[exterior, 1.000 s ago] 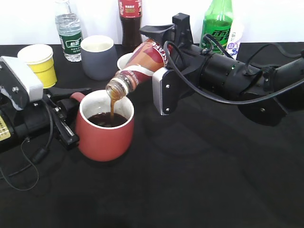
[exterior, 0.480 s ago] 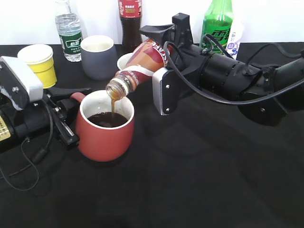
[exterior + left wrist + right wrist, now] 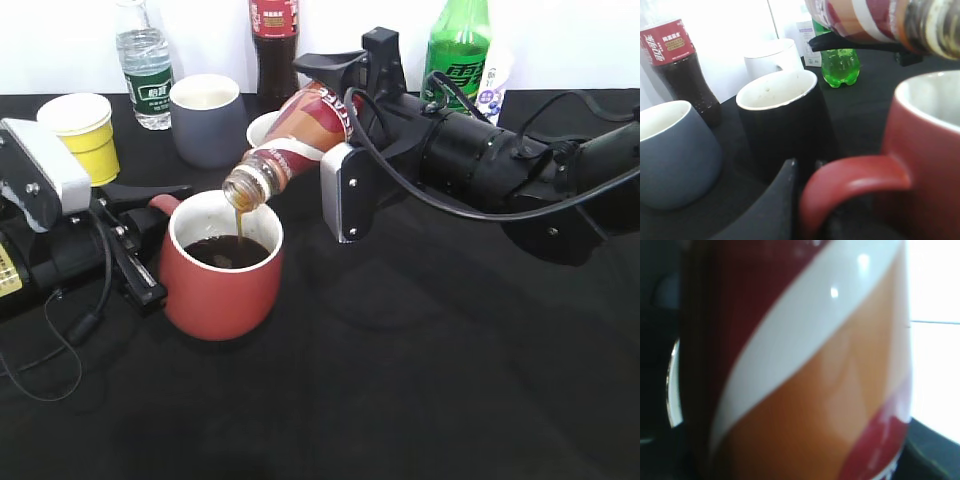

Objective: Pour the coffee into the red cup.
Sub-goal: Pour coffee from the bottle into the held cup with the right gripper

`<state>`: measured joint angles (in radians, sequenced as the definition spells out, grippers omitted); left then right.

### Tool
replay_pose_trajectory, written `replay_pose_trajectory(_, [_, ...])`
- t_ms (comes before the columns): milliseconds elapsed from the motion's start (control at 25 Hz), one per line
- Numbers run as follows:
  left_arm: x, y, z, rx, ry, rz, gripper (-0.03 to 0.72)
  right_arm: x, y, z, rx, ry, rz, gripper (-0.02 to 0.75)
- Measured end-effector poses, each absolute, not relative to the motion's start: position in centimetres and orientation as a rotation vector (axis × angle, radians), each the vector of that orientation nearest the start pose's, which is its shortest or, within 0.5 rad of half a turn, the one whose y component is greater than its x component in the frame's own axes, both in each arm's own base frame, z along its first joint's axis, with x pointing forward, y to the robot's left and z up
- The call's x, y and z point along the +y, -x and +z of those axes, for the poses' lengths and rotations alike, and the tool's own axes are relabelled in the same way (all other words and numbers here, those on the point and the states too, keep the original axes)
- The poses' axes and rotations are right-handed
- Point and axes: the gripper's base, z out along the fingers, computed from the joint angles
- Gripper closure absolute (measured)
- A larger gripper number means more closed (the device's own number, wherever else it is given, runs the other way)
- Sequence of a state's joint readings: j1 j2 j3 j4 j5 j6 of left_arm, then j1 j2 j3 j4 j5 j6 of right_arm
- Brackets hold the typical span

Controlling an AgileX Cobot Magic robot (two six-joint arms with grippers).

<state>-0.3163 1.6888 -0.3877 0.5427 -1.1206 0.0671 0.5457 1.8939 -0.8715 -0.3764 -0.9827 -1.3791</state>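
Note:
The coffee bottle [image 3: 300, 130] is tilted mouth-down over the red cup [image 3: 220, 280], and a thin brown stream falls into the dark coffee inside. My right gripper [image 3: 335, 110] is shut on the coffee bottle; its label fills the right wrist view [image 3: 805, 370]. My left gripper [image 3: 150, 215] is shut on the red cup's handle [image 3: 850, 182], with a black finger [image 3: 785, 200] beside it. The cup's rim [image 3: 930, 95] and the bottle's neck show in the left wrist view.
Behind stand a grey mug [image 3: 205, 120], a yellow paper cup [image 3: 85, 135], a water bottle [image 3: 145, 65], a cola bottle [image 3: 272, 45], a green bottle [image 3: 458, 45] and a white mug [image 3: 265, 128]. A black mug [image 3: 780, 115] shows in the left wrist view.
The stream keeps falling into the red cup. Neither arm nor the bottle has visibly moved.

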Motion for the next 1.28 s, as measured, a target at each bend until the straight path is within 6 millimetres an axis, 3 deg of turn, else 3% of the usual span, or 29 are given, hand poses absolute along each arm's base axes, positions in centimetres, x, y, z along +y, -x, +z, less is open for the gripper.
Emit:
replay_pose_trajectory(960, [-12.09,-23.33,15.89,1.491,-0.871,-0.411,0.618,22.09,-30.98,19.11,0.514,1.501,-0.6,0.204])
replay_pose_trajectory(1280, [-12.01,-23.42,15.95,1.493,-0.853,-0.406,0.617,22.17,-30.88,19.09,0.611,1.454,-0.474,0.204])
